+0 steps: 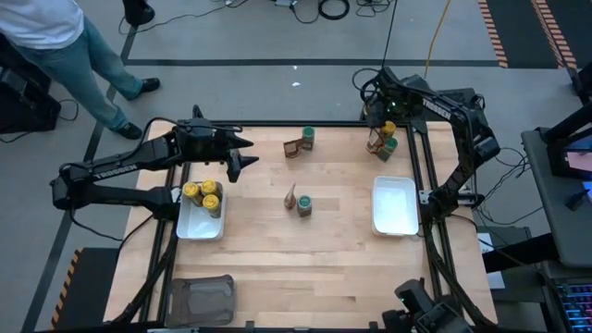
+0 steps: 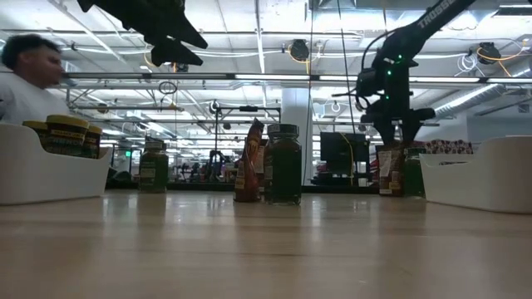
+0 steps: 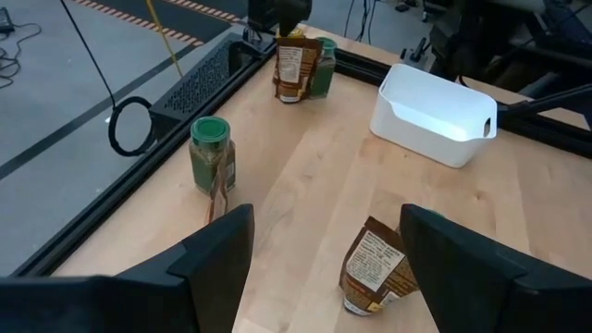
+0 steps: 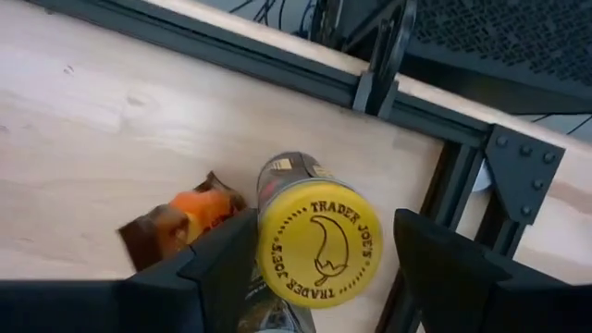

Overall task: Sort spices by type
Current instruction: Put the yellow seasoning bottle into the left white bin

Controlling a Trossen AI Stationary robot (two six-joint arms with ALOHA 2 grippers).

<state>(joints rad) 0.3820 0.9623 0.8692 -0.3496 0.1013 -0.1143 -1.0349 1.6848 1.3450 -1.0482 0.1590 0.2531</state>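
Observation:
My right gripper [image 4: 326, 239] hangs open over the table's far right corner [image 1: 377, 122]. Its fingers stand on either side of a yellow-lidded jar [image 4: 319, 242], and a gap shows beside one finger. A brown-orange packet [image 4: 180, 220] and a green-lidded jar [image 1: 388, 148] stand next to that jar. My left gripper [image 1: 244, 159] is open, high above the table left of centre [image 3: 326, 222]. A green-lidded jar [image 1: 303, 204] and a packet [image 1: 290, 195] stand mid-table. Another such pair, jar [image 1: 308, 137] and packet [image 1: 294, 148], stands near the far edge. Yellow-lidded jars [image 1: 203, 194] sit in the left white tray [image 1: 196, 227].
A white tray [image 1: 395, 205] lies at the right side, a dark grey tray [image 1: 199, 298] at the near left corner. A black frame rail [image 4: 277, 69] runs just behind the right gripper. A person [image 1: 65, 37] stands beyond the table's far left corner.

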